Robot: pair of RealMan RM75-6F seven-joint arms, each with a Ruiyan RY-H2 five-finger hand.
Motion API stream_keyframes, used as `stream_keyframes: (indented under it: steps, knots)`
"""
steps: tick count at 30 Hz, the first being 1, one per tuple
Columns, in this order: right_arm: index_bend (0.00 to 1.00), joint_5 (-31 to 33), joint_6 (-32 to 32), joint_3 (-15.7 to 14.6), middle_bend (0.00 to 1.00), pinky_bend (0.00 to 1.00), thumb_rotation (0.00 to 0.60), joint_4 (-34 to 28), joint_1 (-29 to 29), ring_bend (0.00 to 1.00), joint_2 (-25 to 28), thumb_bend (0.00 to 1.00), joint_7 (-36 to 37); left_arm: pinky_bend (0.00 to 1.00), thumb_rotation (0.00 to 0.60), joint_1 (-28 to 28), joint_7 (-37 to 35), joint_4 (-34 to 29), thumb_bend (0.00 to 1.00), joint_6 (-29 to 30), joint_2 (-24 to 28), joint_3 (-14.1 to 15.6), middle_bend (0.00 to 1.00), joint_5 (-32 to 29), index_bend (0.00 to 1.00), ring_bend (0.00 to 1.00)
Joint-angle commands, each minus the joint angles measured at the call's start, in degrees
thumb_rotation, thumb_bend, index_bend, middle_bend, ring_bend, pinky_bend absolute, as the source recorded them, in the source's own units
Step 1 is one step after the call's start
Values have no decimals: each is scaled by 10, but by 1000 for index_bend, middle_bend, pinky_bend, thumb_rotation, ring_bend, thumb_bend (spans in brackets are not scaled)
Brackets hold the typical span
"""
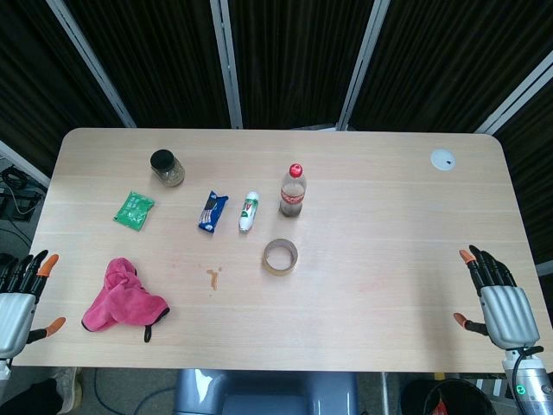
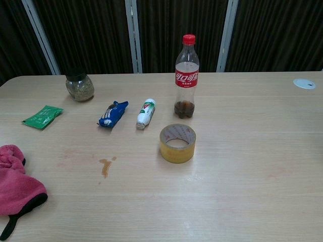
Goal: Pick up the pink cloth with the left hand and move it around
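A crumpled pink cloth (image 1: 123, 298) with a dark trim lies near the table's front left corner; the chest view shows it at the lower left edge (image 2: 15, 184). My left hand (image 1: 19, 298) hovers at the table's left edge, fingers spread, holding nothing, a short way left of the cloth. At the front right edge my right hand (image 1: 497, 298) is also spread and empty. Neither hand appears in the chest view.
On the wooden table (image 1: 389, 285) stand a glass jar (image 1: 167, 168), a green packet (image 1: 133, 209), a blue snack wrapper (image 1: 212, 212), a small white bottle (image 1: 249, 211), a cola bottle (image 1: 292, 191) and a tape roll (image 1: 281, 256). A brown stain (image 1: 213, 277) marks the middle; a white disc (image 1: 443, 159) lies far right.
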Motion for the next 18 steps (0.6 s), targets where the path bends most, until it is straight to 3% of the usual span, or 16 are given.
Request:
stream_keyframes:
  steps: [1,18]
  knots:
    - [0,-1,0,0,0,123,600,0,0,0,0,3,0,0,600,0,1,0,0,0,0,0,0,0,0,0]
    - [0,-1,3,2,0,123,600,2,0,0,-3,3,1,0,600,-2,5,-4,0,-16,4,3,0,-10,0,0]
